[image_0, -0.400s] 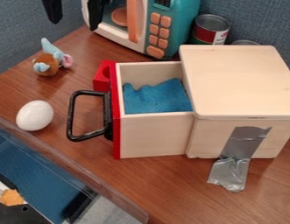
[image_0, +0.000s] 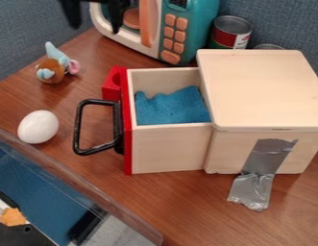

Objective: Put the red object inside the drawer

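My gripper (image_0: 94,15) hangs at the top left, in front of the toy microwave, its two fingers spread apart with nothing held between them. Lower and a little to the right, the red object (image_0: 110,87), a small block with a round hollow, rests on the table against the back part of the drawer's red front. The wooden drawer (image_0: 167,149) stands pulled out to the left from its box, and a blue cloth (image_0: 171,106) lies inside it. A black handle loop sticks out from the red front. Part of the block is hidden behind that front.
The wooden box (image_0: 261,89) is taped to the table (image_0: 180,206). A teal toy microwave (image_0: 190,29) and cans (image_0: 231,31) stand behind. A plush toy (image_0: 53,69) and a white egg (image_0: 38,127) are at the left.
My gripper has moved to the right and slightly down in the view, and more of it shows. The block, the drawer and the other things have stayed put.
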### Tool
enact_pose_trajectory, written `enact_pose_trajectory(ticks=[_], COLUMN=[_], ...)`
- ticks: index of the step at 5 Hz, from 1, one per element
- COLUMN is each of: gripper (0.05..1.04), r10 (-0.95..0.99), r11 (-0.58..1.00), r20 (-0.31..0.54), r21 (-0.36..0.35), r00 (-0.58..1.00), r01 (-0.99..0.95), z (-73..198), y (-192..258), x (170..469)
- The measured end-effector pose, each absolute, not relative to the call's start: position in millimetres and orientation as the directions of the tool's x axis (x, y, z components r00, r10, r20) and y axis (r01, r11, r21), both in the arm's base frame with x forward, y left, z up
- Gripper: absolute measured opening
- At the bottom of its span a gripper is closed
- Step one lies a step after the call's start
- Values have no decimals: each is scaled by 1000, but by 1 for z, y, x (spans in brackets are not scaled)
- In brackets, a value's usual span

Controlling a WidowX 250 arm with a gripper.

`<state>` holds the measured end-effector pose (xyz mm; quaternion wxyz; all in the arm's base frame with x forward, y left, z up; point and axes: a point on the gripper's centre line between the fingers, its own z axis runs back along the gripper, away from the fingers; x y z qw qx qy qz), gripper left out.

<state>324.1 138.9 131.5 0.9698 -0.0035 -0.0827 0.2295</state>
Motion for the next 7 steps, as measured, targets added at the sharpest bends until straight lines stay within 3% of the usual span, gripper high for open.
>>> enact_pose_trajectory(ticks=[1, 2, 4, 5, 7], gripper=[1001, 1001, 1001, 1001, 1001], r10=[455, 443, 374, 347, 337], r11=[890, 896, 926, 935, 941], r20=[255, 287, 240, 256, 234], r21=[-92, -104, -155, -176, -114], r00=[853, 849, 896, 902, 912], r01=[-447, -432, -345, -310, -319], z=[116, 90, 75, 86, 77], y=[141, 144, 121, 111, 115], x=[371, 409, 397, 385, 375])
